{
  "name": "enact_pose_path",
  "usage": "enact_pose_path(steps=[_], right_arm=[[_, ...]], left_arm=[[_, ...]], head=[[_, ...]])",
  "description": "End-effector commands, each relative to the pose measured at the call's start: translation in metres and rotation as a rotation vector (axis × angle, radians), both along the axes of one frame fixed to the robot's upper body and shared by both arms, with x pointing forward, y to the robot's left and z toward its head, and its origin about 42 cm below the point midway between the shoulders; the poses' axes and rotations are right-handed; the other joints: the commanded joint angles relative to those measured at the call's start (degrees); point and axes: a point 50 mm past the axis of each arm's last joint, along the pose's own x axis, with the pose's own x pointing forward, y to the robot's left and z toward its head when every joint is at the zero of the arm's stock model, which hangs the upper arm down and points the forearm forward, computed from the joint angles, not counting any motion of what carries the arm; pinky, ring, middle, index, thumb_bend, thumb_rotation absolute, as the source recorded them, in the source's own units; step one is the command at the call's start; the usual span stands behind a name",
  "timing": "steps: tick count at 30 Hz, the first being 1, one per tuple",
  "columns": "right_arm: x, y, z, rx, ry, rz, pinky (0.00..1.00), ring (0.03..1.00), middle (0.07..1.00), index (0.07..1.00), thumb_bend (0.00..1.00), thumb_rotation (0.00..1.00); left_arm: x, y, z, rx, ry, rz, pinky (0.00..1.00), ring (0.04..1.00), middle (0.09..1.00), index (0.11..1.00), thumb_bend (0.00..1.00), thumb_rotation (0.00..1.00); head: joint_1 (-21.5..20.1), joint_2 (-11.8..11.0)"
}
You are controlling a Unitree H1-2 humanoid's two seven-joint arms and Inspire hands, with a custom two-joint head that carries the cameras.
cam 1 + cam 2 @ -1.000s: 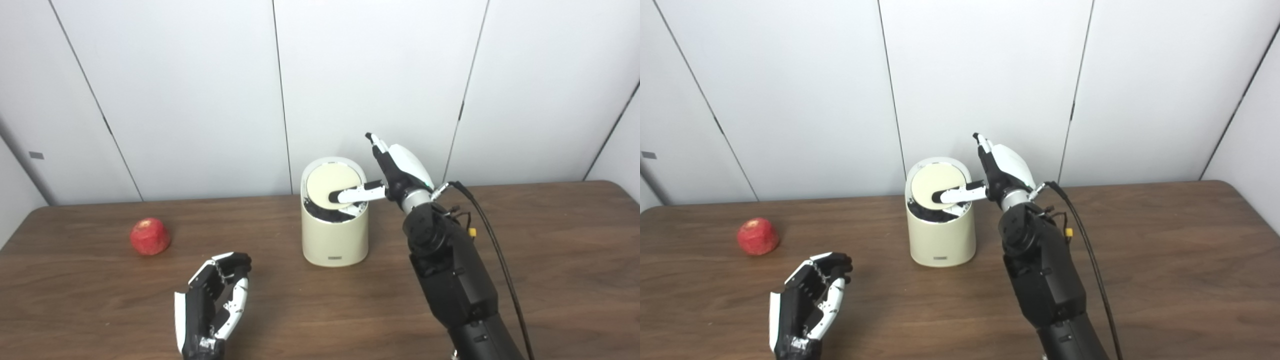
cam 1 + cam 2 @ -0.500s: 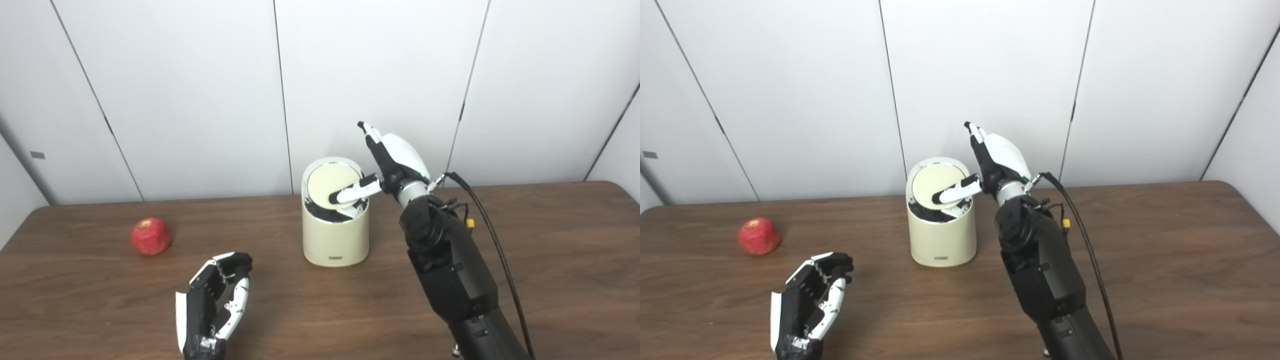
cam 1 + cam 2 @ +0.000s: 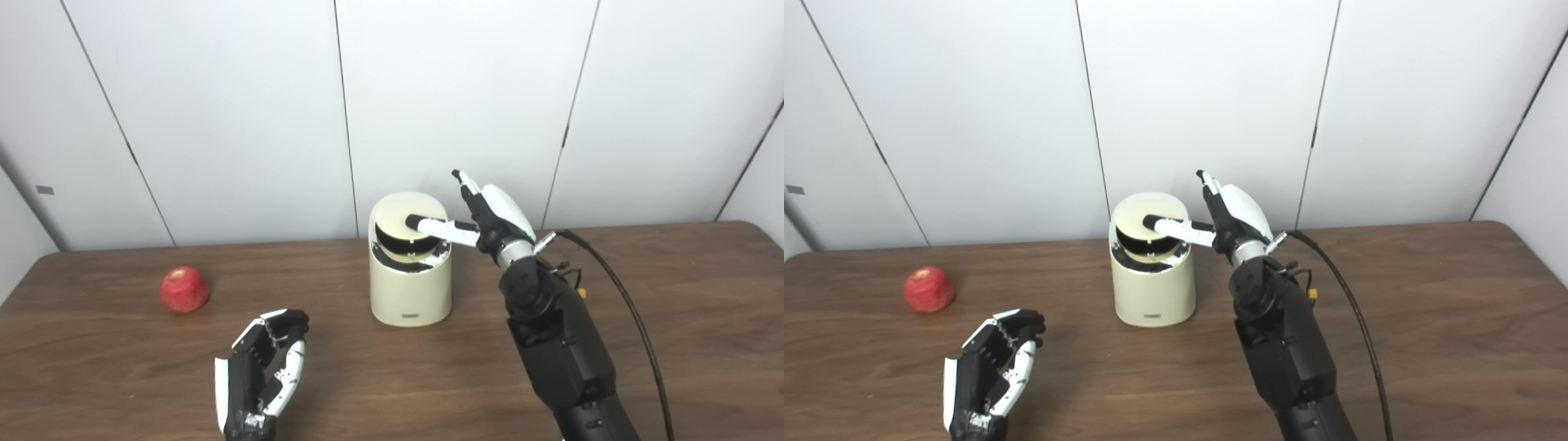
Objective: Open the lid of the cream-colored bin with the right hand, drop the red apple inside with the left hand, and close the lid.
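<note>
Lid [image 3: 404, 228] of the cream bin [image 3: 410, 288] at mid-table had tipped further than a second before, its near edge raised and a dark gap open, so your opening step was underway. Your right hand [image 3: 490, 214] pressed it with one outstretched finger, gripping nothing. Your left hand [image 3: 260, 373] waited, loosely curled and empty, with the apple [image 3: 184, 289] untouched at far left.

left robot hand [image 3: 260, 373]: black frame, white finger panels
right robot hand [image 3: 493, 214]: white shell, black fingers
forearm [image 3: 560, 349]: black blocky casing
cable [image 3: 631, 318]: black, beside the wrist
</note>
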Motion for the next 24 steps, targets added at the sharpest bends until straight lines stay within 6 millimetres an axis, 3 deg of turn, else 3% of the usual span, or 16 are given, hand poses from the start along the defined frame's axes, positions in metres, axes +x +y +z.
enact_pose_path(steps=[1,7,13,22,24], right_arm=[[-0.001,0.007,0.032,0.047,-0.104,0.033,0.79,0.925,1.000,1.000,0.95,0.94],[-0.005,0.004,0.033,0.060,-0.129,0.070,0.88,0.976,1.000,1.000,0.98,1.00],[-0.016,-0.005,0.033,0.170,-0.235,0.109,0.87,0.959,1.000,1.000,0.99,1.00],[-0.067,-0.027,0.019,0.398,-0.448,0.070,0.87,0.966,0.999,1.000,1.00,0.99],[-0.080,-0.032,0.013,0.410,-0.500,0.029,0.86,0.944,0.973,0.975,0.93,0.95]], left_arm=[[-0.003,-0.003,-0.008,0.001,0.023,-0.005,0.55,0.613,0.619,0.601,0.25,0.20],[-0.003,-0.004,-0.009,0.010,0.021,-0.002,0.54,0.604,0.614,0.596,0.24,0.21],[-0.003,-0.004,-0.009,0.013,0.023,-0.004,0.55,0.610,0.617,0.599,0.24,0.20],[-0.002,0.000,-0.011,-0.003,0.023,0.000,0.55,0.612,0.617,0.594,0.26,0.22],[-0.001,0.002,-0.010,-0.002,0.025,0.001,0.56,0.617,0.619,0.596,0.26,0.23]], head=[[-0.04,0.03],[-0.20,-0.05],[-0.20,-0.05],[-0.14,-0.59],[-0.34,-0.63]])
